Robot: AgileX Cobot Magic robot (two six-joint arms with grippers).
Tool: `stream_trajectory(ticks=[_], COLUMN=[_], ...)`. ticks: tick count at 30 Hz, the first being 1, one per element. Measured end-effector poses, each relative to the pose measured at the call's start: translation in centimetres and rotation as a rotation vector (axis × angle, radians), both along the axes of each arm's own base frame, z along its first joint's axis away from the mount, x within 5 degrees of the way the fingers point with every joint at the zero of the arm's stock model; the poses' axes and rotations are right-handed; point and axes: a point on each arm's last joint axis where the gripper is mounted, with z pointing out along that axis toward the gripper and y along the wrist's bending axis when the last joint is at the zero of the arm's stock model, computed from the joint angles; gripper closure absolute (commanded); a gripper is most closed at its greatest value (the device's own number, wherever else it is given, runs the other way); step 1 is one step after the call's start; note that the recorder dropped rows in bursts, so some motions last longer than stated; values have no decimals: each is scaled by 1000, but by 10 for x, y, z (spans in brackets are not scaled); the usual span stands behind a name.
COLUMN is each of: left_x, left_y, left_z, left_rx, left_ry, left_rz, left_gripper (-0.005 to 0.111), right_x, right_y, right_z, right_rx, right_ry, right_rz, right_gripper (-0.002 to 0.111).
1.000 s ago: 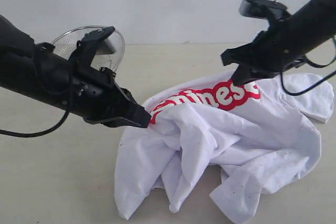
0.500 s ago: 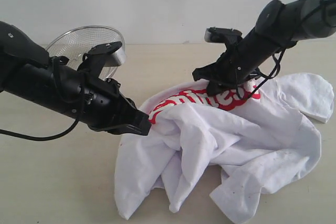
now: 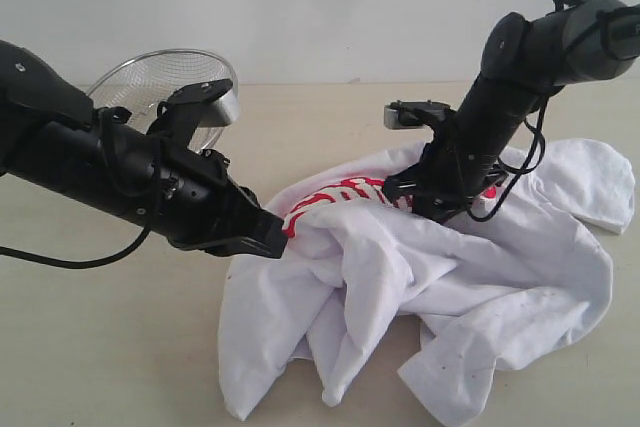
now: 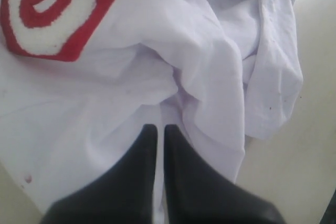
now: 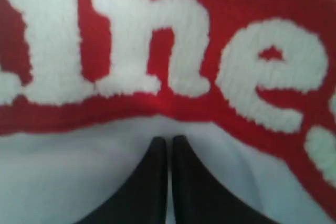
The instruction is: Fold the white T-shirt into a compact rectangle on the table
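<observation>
The white T-shirt (image 3: 450, 277) lies crumpled on the table (image 3: 100, 347), and part of its red lettering (image 3: 330, 197) shows between the arms. My left gripper (image 3: 278, 235) is at the shirt's left edge, with its tips well above the cloth. In the left wrist view the left gripper (image 4: 157, 127) is shut, and folds of the shirt (image 4: 210, 66) lie below it. My right gripper (image 3: 428, 211) points down onto the shirt's middle. In the right wrist view the right gripper (image 5: 168, 139) is shut, tips against white cloth (image 5: 105, 171) just beside the lettering (image 5: 157, 51).
A round wire-mesh basket (image 3: 150, 87) stands at the back left, behind the left arm. Black cables hang from both arms. Bare tabletop surrounds the shirt, and a sleeve (image 3: 600, 187) spreads toward the right edge.
The right arm has swung left and dropped from above the shirt until its shut tips rest on the cloth by the lettering. The left arm has barely shifted in the last half second.
</observation>
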Motion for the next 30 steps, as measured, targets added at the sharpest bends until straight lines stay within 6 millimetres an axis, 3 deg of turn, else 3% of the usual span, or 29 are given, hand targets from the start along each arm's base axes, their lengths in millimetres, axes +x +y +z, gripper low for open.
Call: stream_trajectory(ticks=[5,10,14,17,18,20,22,26,30], left_x=[0,0,-3,-11,-13,-20,-14,-4,4], left_y=[0,0,0,6,7,11,10,10,9], left_z=[-1,-1,-2,-2,-3,-15,-25,-58,-72], left_rx=[1,3,18,38,39,67,98,174,208], left_ry=[2,2,13,33,42,56,33,54,49], left_rz=[0,-1,-40,-27,-25,6,50,91,106], left_gripper=[102,102,102,102,102,102,102,102,102], right_x=[-12,-17,-17,-37,-43,-64,-71,-75,-75], right_y=[-4,7,18,24,27,39,50,63,63], right_z=[-2,1,45,88,94,102,101,101,101], right_rx=[-36,77,185,220,216,207,208,212,211], right_ry=[88,113,3,-141,-176,-239,-239,-245,-245], right_rz=[53,65,16,-33,-36,-4,29,58,58], right_gripper=[108,108,108,108,108,108,108,108,108])
